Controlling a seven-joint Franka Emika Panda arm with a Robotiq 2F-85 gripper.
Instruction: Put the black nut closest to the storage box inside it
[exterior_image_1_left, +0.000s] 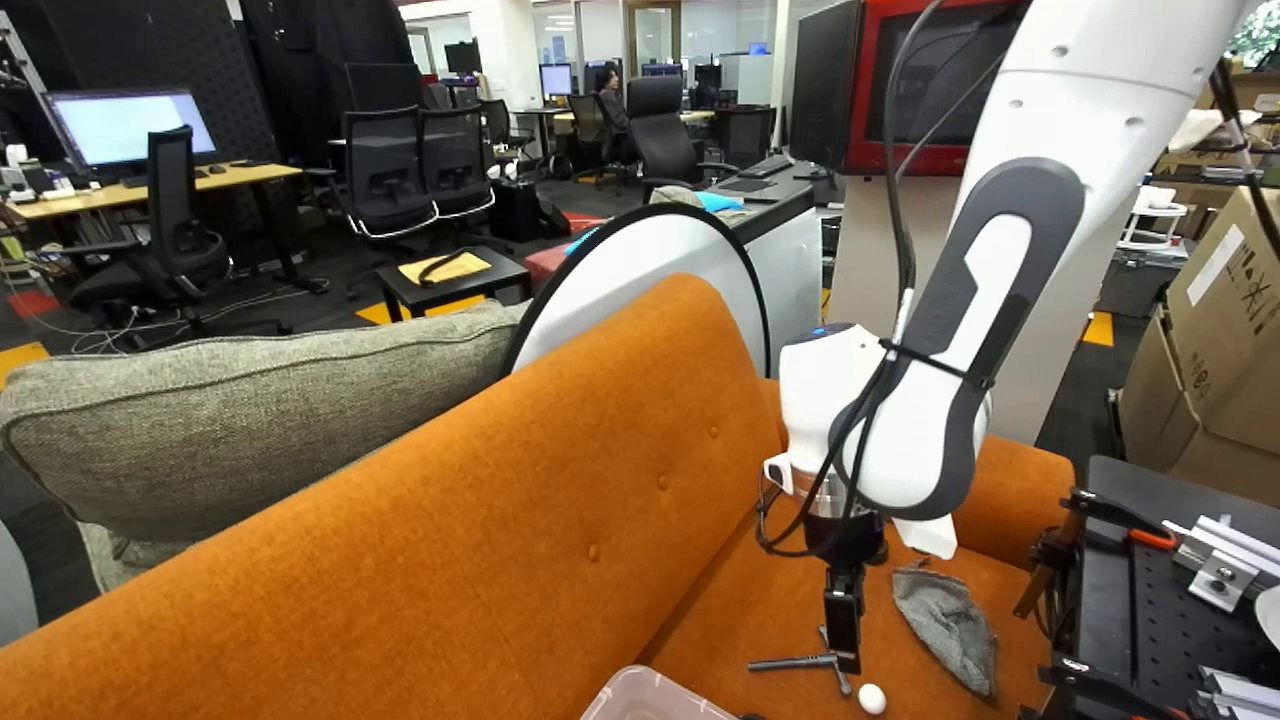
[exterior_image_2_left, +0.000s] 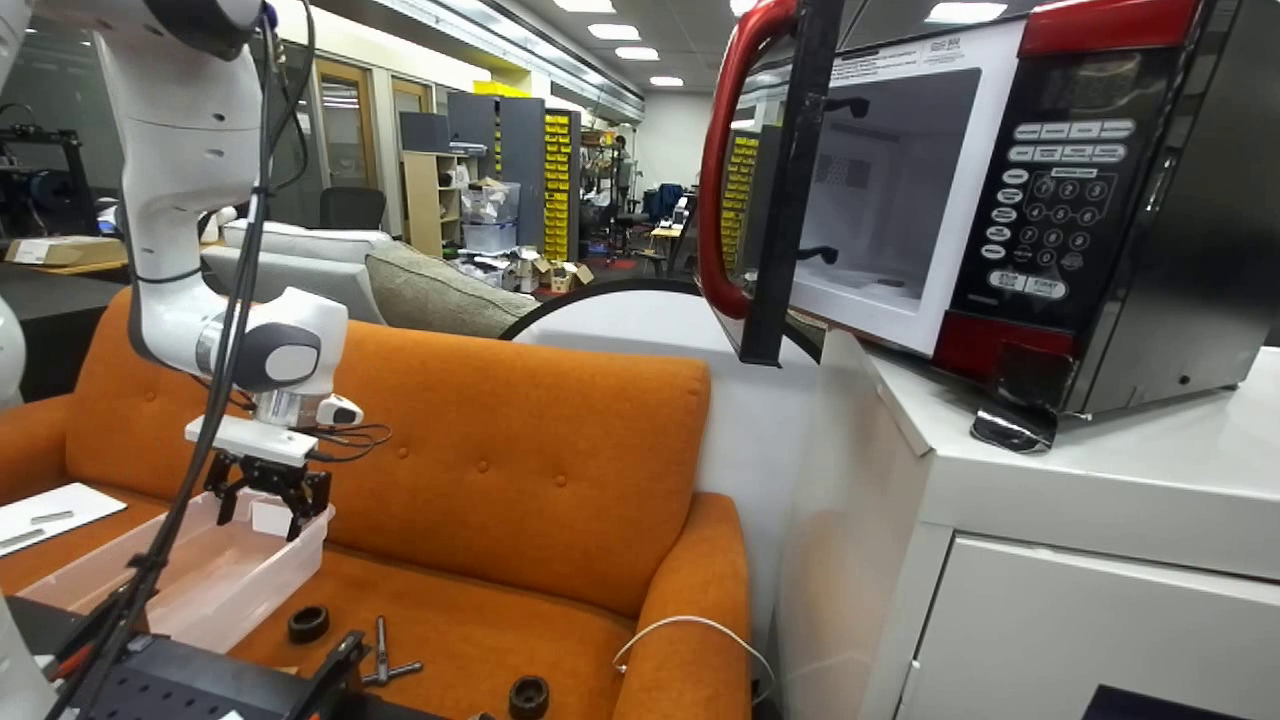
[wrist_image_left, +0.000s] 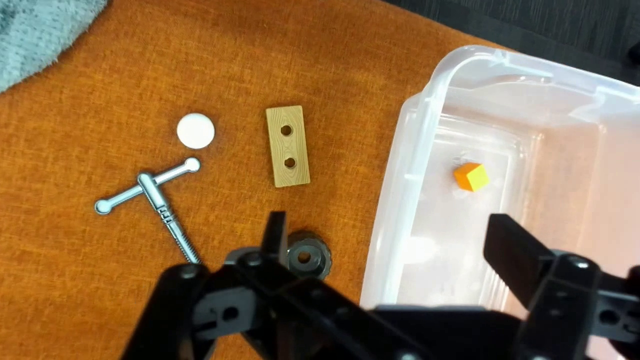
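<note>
The black nut (wrist_image_left: 317, 264) nearest the storage box lies on the orange sofa in the wrist view, partly hidden behind my left finger. It also shows beside the box in an exterior view (exterior_image_2_left: 308, 629). The storage box (wrist_image_left: 407, 200) is a translucent whitish tub to the nut's right; it shows in both exterior views (exterior_image_2_left: 265, 590) (exterior_image_1_left: 650, 695). My gripper (wrist_image_left: 387, 230) is open and empty, pointing down, its fingers spread across the box's near rim in the wrist view. It also shows in both exterior views (exterior_image_2_left: 260, 522) (exterior_image_1_left: 845, 630).
A second black nut (exterior_image_2_left: 528, 698) lies farther from the box. A T-shaped metal tool (wrist_image_left: 157, 197), a white round piece (wrist_image_left: 195, 131), a wooden block (wrist_image_left: 280, 150) and grey cloth (wrist_image_left: 40, 37) lie on the sofa. A yellow-orange cube (wrist_image_left: 471, 176) is inside the box.
</note>
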